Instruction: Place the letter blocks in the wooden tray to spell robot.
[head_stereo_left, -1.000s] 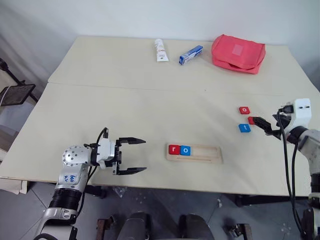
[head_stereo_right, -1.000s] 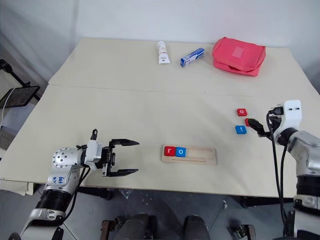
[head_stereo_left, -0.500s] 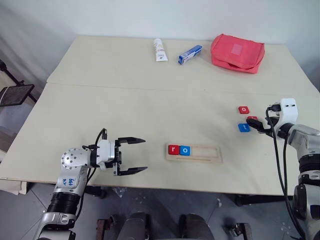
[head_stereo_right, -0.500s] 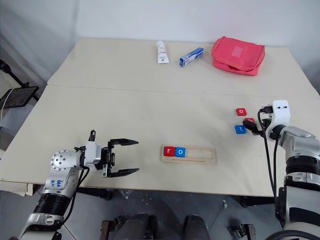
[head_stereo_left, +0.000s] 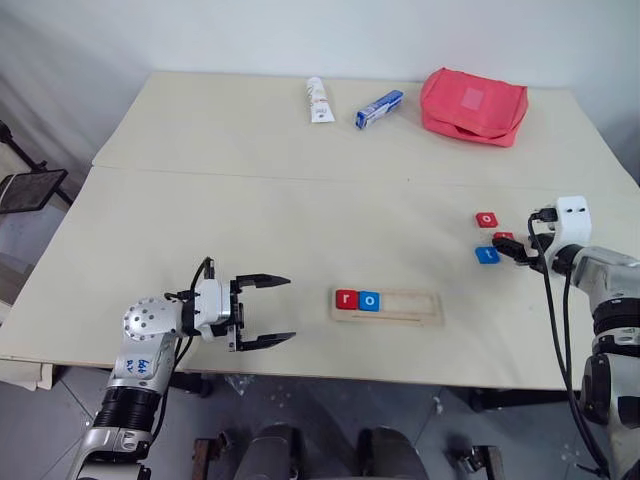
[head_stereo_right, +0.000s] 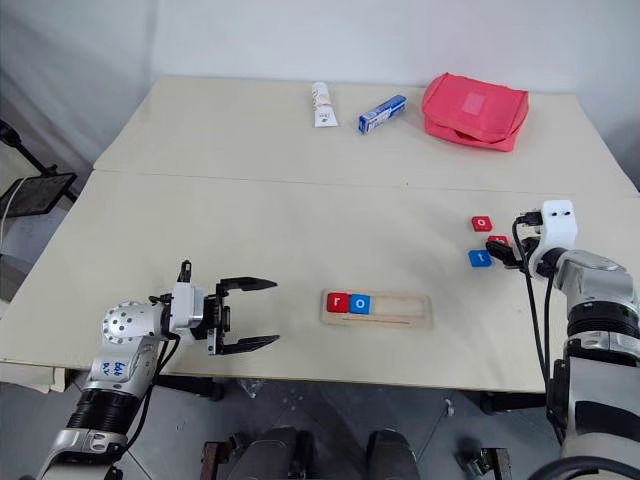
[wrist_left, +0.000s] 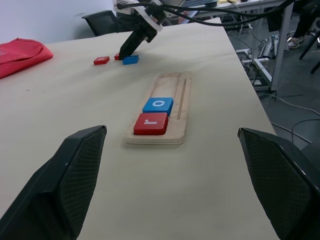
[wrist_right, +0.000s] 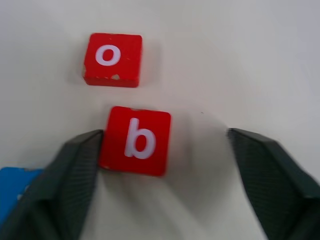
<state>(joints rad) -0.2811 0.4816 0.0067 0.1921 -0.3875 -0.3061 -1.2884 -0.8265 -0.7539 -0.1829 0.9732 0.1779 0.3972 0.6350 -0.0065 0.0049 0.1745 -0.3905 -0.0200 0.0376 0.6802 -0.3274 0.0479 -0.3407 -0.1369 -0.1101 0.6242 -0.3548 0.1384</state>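
Note:
The wooden tray (head_stereo_left: 410, 306) lies near the table's front edge, with a red r block (head_stereo_left: 346, 298) and a blue o block (head_stereo_left: 369, 300) at its left end. At the right lie a red o block (wrist_right: 112, 59), a red b block (wrist_right: 136, 140) and a blue t block (head_stereo_left: 487, 255). My right gripper (head_stereo_left: 513, 248) is low at the table, open around the red b block. One finger (wrist_right: 75, 165) touches the block's side and the other stands apart. My left gripper (head_stereo_left: 270, 311) hovers open and empty, left of the tray.
A red pouch (head_stereo_left: 474, 105), a blue-and-white box (head_stereo_left: 381, 108) and a white tube (head_stereo_left: 319, 100) lie along the far edge. A seam (head_stereo_left: 300, 176) runs across the table between them and the blocks.
My right gripper has moved left and down over the red b block, and its fingers have drawn closer together. The left arm has stayed still.

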